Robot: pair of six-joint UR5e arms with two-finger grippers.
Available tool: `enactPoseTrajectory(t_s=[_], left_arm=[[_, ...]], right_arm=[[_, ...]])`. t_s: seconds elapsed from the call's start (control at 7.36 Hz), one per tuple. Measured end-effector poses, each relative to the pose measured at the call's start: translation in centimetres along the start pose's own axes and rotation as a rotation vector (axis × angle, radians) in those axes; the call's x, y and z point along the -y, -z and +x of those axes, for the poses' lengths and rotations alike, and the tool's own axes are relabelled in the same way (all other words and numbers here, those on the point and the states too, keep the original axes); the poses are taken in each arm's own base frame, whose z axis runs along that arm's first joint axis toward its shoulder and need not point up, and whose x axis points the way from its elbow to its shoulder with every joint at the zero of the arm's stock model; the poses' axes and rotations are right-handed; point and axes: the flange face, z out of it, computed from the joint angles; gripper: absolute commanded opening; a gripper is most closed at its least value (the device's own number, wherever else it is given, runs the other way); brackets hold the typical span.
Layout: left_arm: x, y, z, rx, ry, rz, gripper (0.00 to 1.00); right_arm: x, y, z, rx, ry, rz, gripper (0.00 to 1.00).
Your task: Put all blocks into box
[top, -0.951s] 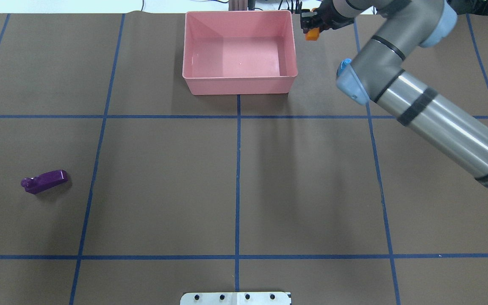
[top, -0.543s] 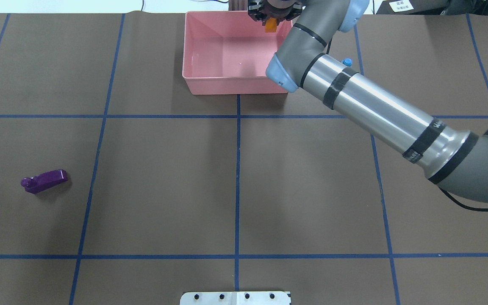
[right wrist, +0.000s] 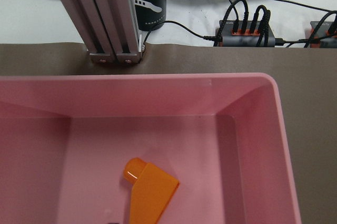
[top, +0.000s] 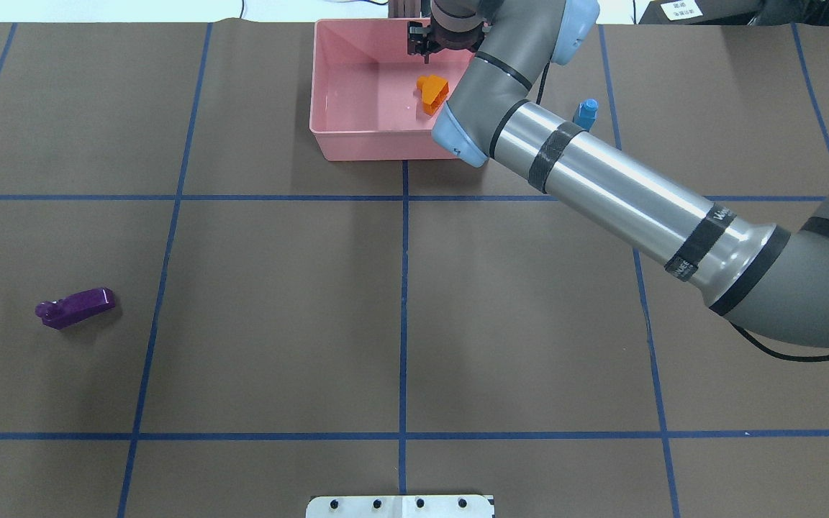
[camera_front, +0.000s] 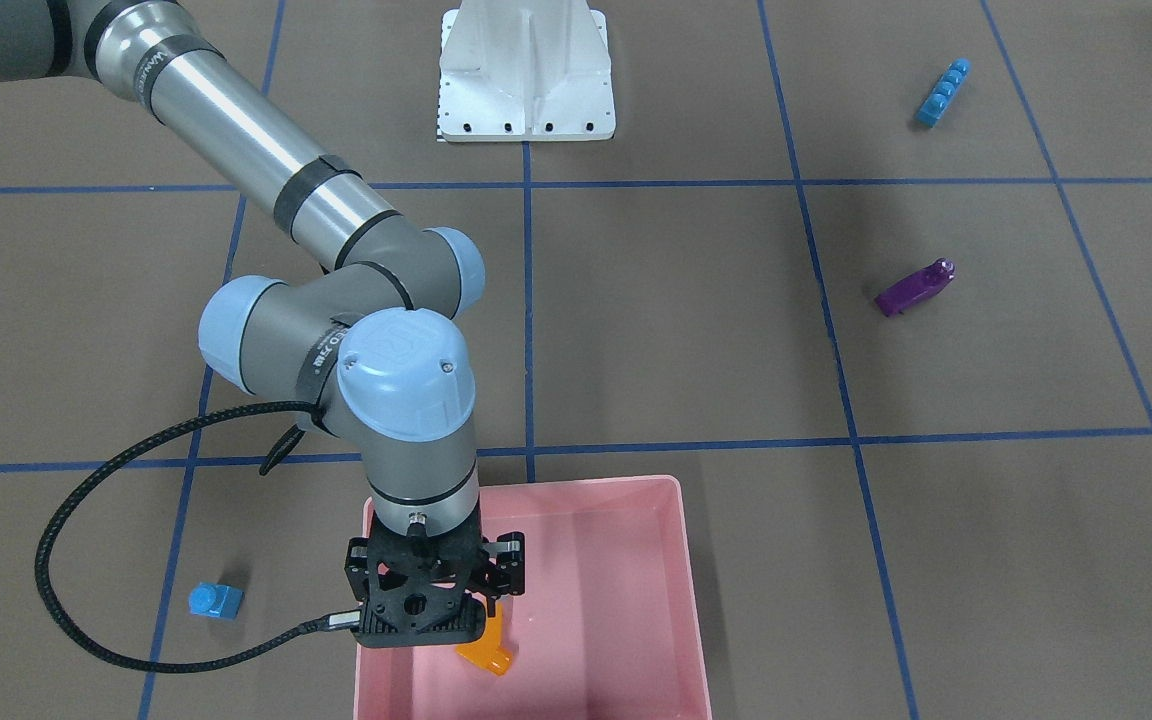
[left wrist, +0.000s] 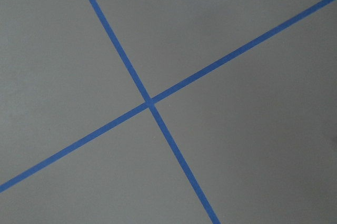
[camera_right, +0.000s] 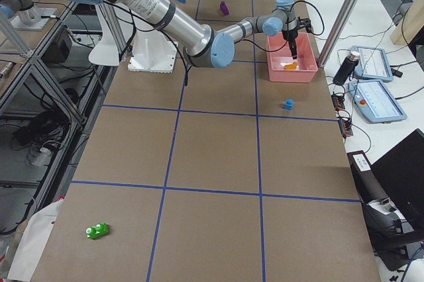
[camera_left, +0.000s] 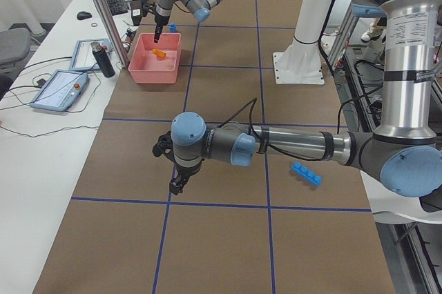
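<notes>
I see my right end effector [camera_front: 433,598] over the pink box [top: 328,140], fingers spread and empty. The orange block [top: 432,93] lies on the box floor. The small blue block [top: 586,113] sits on the tabletop [top: 278,324] just beside the box, and the purple block [top: 75,308] is well apart. The left end effector [camera_left: 176,185] is low over the tabletop and empty, but I cannot tell whether it is open or closed.

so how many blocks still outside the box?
4. Small blue block beside the box; purple block and long blue block on the robot's left; green block at the table's right end. None looks hidden.

Five blocks [top: 432,93] [top: 586,113] [top: 75,308] [camera_front: 942,92] [camera_right: 97,230], one box [top: 357,146]
</notes>
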Motion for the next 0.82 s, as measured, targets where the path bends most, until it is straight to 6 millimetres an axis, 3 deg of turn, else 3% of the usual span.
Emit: enactPoseTrajectory(t_s=[0.27,0.41,0.54,0.82], left_arm=[[1.4,-0.8,2.2,-0.054,-0.082,0.073,1.00],[2.5,-2.8,4.8,-0.097,-0.103,0.077,1.00],[3.3,-4.8,7.5,-0.126,-0.108,0.083,1.00],[3.6,-9.2,13.1,-0.141,-0.156,0.091,1.00]], right_arm=[[0.8,3.2,2.6,-0.013,0.024,-0.053,1.00],[0.9,5.1,5.3,-0.019,0.051,-0.079,1.00],[0.9,6.5,9.0,-0.005,0.069,-0.103,1.00],[-0.2,8.5,18.7,0.031,0.107,-0.122,1.00]])
